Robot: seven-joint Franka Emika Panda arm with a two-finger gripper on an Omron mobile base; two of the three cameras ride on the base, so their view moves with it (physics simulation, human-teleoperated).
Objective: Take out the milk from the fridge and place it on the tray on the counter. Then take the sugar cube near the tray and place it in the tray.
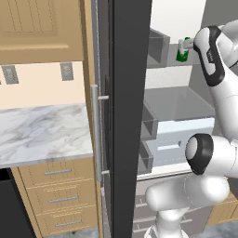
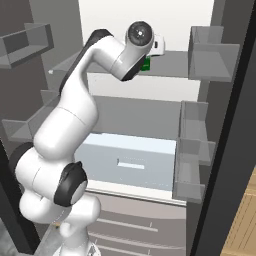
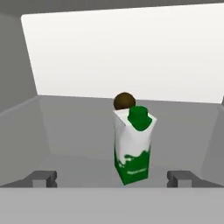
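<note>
Gripper (image 3: 112, 179) spread to its full width, fingertips (image 3: 43, 178) far apart at either side of the hand view, and nothing between them is gripped. Neither pad touches anything. Dead ahead of that wide gap stands the milk (image 3: 132, 146), upright on a grey fridge shelf, green around the bottom with a white upper body and a green cap on its slanted top. It sits a little right of centre between the fingers and beyond their tips, clear of both. Just behind the carton's top peeks a small round brown object (image 3: 124, 100); what it is I can't make out, since the carton hides most of it.

Over to the left base view: the fridge (image 1: 128, 116) stands open, its dark door edge with the long silver handle (image 1: 96, 135) running down the middle, and the arm reaches up and into the upper shelf. The milk (image 1: 182, 55) shows there as a green patch right at the hand. From the right base view the arm's wrist covers most of the carton, leaving a sliver of green (image 2: 146, 64) on the shelf beside it. The counter (image 1: 42, 132), marble-topped over wooden drawers, lies left of the fridge door.
</note>
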